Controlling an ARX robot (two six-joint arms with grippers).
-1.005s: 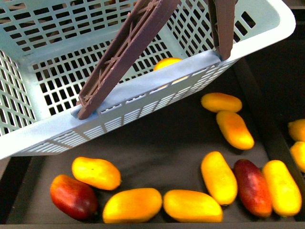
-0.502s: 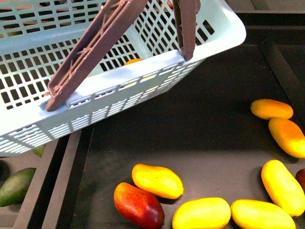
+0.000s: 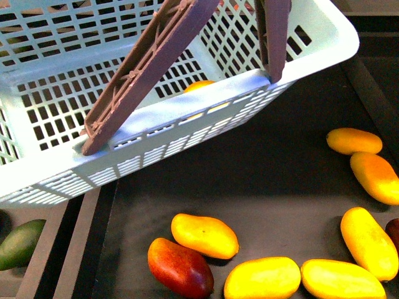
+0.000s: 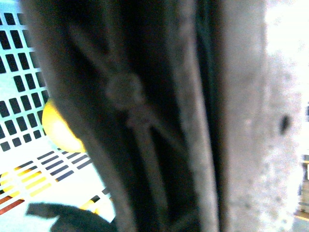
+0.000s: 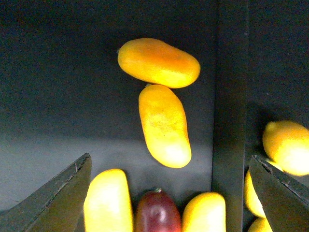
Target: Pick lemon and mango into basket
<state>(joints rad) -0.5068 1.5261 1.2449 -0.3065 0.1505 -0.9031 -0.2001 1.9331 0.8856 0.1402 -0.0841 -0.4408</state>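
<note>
The light teal basket (image 3: 187,118) hangs tilted over the dark tray, filling the upper left of the front view, its brown handles (image 3: 146,68) raised. My left gripper is shut on a handle (image 4: 145,121), which fills the left wrist view and hides the fingers. A yellow fruit (image 3: 199,86) lies inside the basket; I cannot tell its kind. My right gripper (image 5: 171,203) is open above the tray's right end, over yellow mangoes (image 5: 164,125) and a red one (image 5: 157,212). A lemon (image 5: 287,147) lies beyond the divider.
Yellow mangoes (image 3: 204,235) and a red-blushed mango (image 3: 181,268) lie along the tray's near edge, with more at the right (image 3: 376,177). A green mango (image 3: 19,243) sits in the compartment to the left. A dark divider (image 5: 231,96) separates the mangoes from the lemons.
The front view shifted left a second ago, so the mangoes slid right in it. Since then the basket has swung back to the right, with the fruit inside it.
</note>
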